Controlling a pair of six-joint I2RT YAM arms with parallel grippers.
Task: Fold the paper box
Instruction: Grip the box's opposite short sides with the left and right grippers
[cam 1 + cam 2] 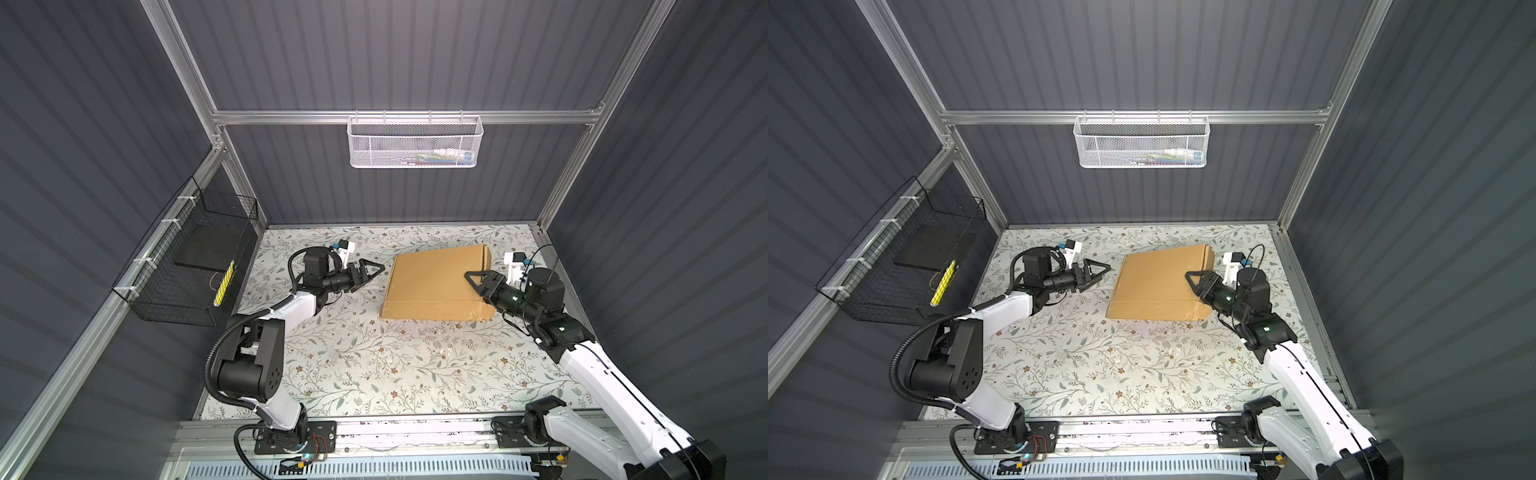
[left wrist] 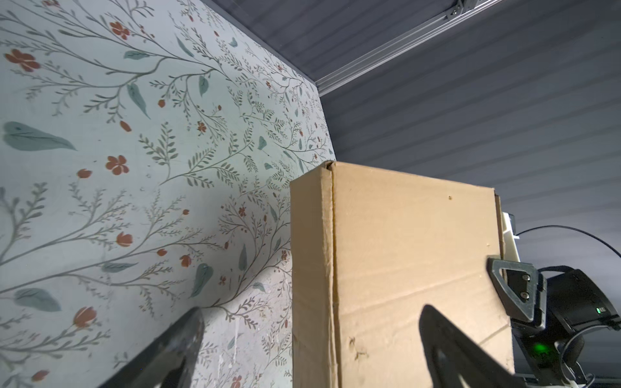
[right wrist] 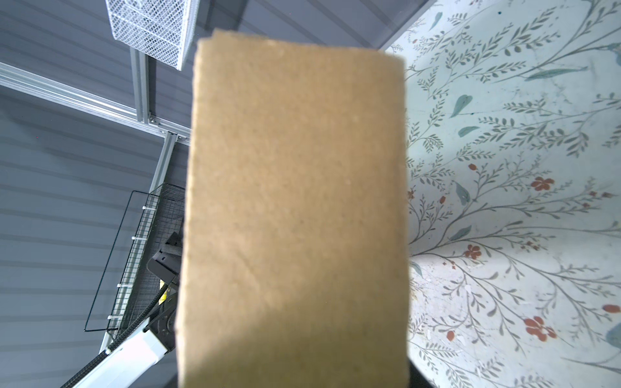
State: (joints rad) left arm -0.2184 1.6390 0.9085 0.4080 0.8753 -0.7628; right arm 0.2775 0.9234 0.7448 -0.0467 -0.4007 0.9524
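Observation:
The paper box (image 1: 432,286) (image 1: 1158,286) is a closed, flat brown cardboard box at the back right of the floral table, seemingly tilted with its right end higher. My right gripper (image 1: 471,279) (image 1: 1190,277) is shut on the box's right end, one finger lying on its top face. In the right wrist view the box (image 3: 295,201) fills the space between the jaws and hides them. My left gripper (image 1: 379,269) (image 1: 1106,269) (image 2: 312,314) stands open just left of the box (image 2: 403,252), not touching it.
A white mesh basket (image 1: 415,141) hangs on the back rail. A black wire basket (image 1: 187,266) with a dark slab and a yellow object is fixed to the left wall. The floral table (image 1: 374,365) is ringed by grey walls and aluminium posts.

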